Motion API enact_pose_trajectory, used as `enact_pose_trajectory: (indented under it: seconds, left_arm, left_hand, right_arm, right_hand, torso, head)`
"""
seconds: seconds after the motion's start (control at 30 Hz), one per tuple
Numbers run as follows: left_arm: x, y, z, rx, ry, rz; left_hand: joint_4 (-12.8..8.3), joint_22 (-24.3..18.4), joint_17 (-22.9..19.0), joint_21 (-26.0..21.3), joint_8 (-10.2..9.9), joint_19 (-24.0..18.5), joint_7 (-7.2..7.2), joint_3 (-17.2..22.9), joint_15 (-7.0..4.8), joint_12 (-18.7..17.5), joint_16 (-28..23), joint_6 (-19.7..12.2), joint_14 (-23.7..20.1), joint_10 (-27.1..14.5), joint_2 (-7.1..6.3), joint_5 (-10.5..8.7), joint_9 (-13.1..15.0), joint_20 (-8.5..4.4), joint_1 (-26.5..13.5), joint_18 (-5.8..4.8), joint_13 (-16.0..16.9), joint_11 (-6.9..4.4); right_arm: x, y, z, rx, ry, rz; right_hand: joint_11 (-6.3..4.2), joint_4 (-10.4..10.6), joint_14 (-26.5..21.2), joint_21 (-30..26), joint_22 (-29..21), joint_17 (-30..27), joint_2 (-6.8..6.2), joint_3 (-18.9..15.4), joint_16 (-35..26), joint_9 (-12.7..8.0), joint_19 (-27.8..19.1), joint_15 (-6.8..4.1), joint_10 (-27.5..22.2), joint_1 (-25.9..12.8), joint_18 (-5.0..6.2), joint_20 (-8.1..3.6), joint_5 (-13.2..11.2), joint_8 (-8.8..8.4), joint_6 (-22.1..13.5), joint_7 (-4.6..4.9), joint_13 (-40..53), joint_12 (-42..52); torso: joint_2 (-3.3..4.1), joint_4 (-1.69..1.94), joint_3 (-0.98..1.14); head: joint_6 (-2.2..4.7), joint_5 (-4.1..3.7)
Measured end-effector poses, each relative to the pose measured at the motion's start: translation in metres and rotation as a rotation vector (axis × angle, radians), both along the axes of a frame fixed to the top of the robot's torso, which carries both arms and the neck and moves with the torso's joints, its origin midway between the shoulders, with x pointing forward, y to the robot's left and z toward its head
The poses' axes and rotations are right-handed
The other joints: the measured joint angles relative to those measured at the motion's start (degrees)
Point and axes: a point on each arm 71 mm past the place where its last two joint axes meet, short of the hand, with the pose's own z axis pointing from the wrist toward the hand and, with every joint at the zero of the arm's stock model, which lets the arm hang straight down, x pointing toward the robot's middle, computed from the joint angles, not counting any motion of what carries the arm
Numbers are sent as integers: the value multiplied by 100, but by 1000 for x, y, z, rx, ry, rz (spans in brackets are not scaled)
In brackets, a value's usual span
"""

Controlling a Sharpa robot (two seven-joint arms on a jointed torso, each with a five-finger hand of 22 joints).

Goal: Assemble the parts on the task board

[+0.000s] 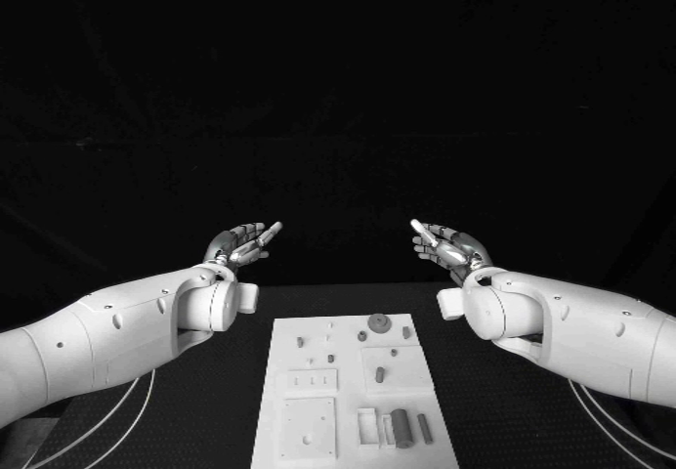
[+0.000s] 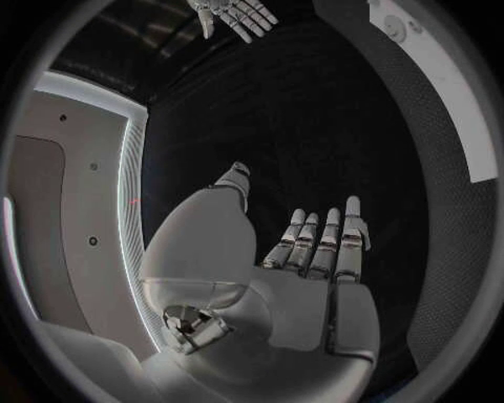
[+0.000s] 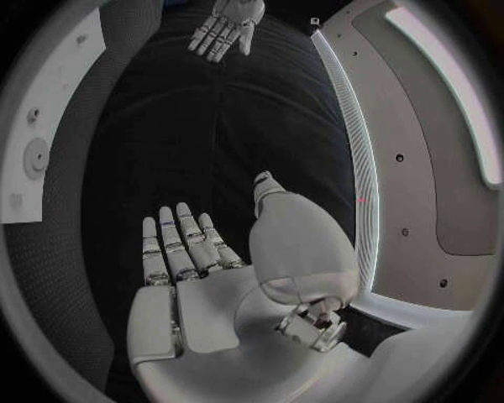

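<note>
The white task board (image 1: 353,391) lies on the black table between my arms. Grey parts lie on it: a round disc (image 1: 379,321), a small peg (image 1: 379,374) and long bars (image 1: 401,428) near its front right corner. My left hand (image 1: 242,244) is raised above the table beyond the board's far left, palm up, fingers partly open, holding nothing. My right hand (image 1: 448,245) mirrors it beyond the far right, but fully open with nothing in it. The left wrist view shows the left hand's flat palm (image 2: 305,285) and the right hand (image 2: 233,14) across from it.
Black table surface surrounds the board. The board's edge (image 3: 42,126) shows in the right wrist view and the board (image 2: 446,84) in the left wrist view. White cables (image 1: 85,430) run along the table beside each arm.
</note>
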Motion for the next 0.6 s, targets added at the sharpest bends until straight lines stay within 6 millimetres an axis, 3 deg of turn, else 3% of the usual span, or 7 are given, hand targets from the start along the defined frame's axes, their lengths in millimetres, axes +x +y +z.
enact_pose_trajectory:
  seconds: [0.07, 0.2, 0.37, 0.43, 0.47, 0.53, 0.6]
  left_arm:
    - [6, 4, 3, 9, 20, -11]
    - [13, 8, 6, 19, 59, -39]
    - [14, 7, 4, 21, 91, -66]
    - [12, 8, 2, 28, 103, -80]
    - [8, 8, 0, 29, 110, -95]
    - [3, 15, -4, 30, 122, -108]
    - [0, 19, -4, 28, 125, -116]
  left_hand:
    - [0, 20, 66, 0, 1, -1, 1, 43, 0, 0, 50, 1, 81, 12, -3, 0, 22, -1, 3, 0, 0, 12]
    - [-5, 53, 313, 41, 132, 30, 142, 88, 50, 39, 252, 145, 358, 189, -3, 0, 160, -32, 3, 0, 30, 109]
    - [-9, 113, 491, 143, 383, 259, 245, 115, 81, 293, 485, 539, 729, 1162, 52, 0, 427, -113, 146, 0, 182, 243]
    - [-74, 160, 566, 270, 485, 530, 263, 146, 121, 396, 674, 765, 1106, 1410, 121, 0, 464, -199, 409, 0, 223, 278]
    - [-121, 192, 623, 360, 539, 724, 272, 152, 147, 467, 818, 904, 1409, 1570, 178, 29, 474, -245, 589, 50, 250, 286]
    - [-199, 228, 708, 496, 634, 1059, 295, 143, 93, 671, 1027, 1211, 1909, 1983, 293, 109, 474, -322, 914, 159, 325, 324]
    - [-240, 219, 733, 540, 677, 1291, 327, 86, 14, 843, 1087, 1528, 2223, 2357, 394, 133, 433, -388, 1208, 172, 372, 344]
  right_arm:
    - [7, -4, 3, -6, 21, 28]
    - [17, -8, 7, -21, 68, 91]
    - [21, -9, 9, -33, 113, 151]
    - [24, -9, 8, -72, 110, 168]
    - [29, -11, 7, -131, 92, 168]
    - [35, -16, 7, -281, 40, 176]
    - [37, -21, 9, -407, -7, 192]
  right_hand:
    - [18, 0, 83, 37, 242, 44, -40, 0, 57, 72, 68, -1, 61, 175, 1, 39, 22, 70, 73, 7, 12, 40]
    - [61, 23, 357, 145, 878, 140, -114, 23, 219, 259, 419, 27, 285, 545, 115, 21, 22, 267, 331, 25, 43, 132]
    - [92, 23, 768, 226, 1213, 216, -163, 23, 417, 388, 925, 27, 588, 952, 343, 0, 22, 457, 642, 47, 84, 262]
    - [99, 23, 962, 244, 1258, 238, -178, 23, 498, 423, 1142, 18, 741, 1123, 366, -2, 22, 527, 796, 59, 107, 325]
    - [104, 23, 1047, 244, 1265, 245, -178, 24, 531, 434, 1238, 12, 808, 1195, 449, -3, 22, 558, 861, 64, 113, 351]
    - [95, 23, 1235, 269, 1266, 261, -178, 24, 599, 453, 1440, -15, 961, 1345, 494, -3, 22, 617, 1008, 73, 126, 402]
    - [78, 46, 1463, 286, 1253, 277, -179, 47, 682, 471, 1674, -56, 1149, 1526, 589, -6, 22, 687, 1194, 89, 149, 477]
  torso:
    - [0, 0, 0]
    - [-1, 0, 0]
    - [-1, 1, 0]
    - [-2, -2, -1]
    - [-1, 0, -1]
    - [1, 1, -1]
    - [10, 3, -5]
  head:
    - [0, 0]
    - [-1, 0]
    - [0, 0]
    - [-9, 3]
    - [-46, 13]
    - [-107, 23]
    - [-133, 28]
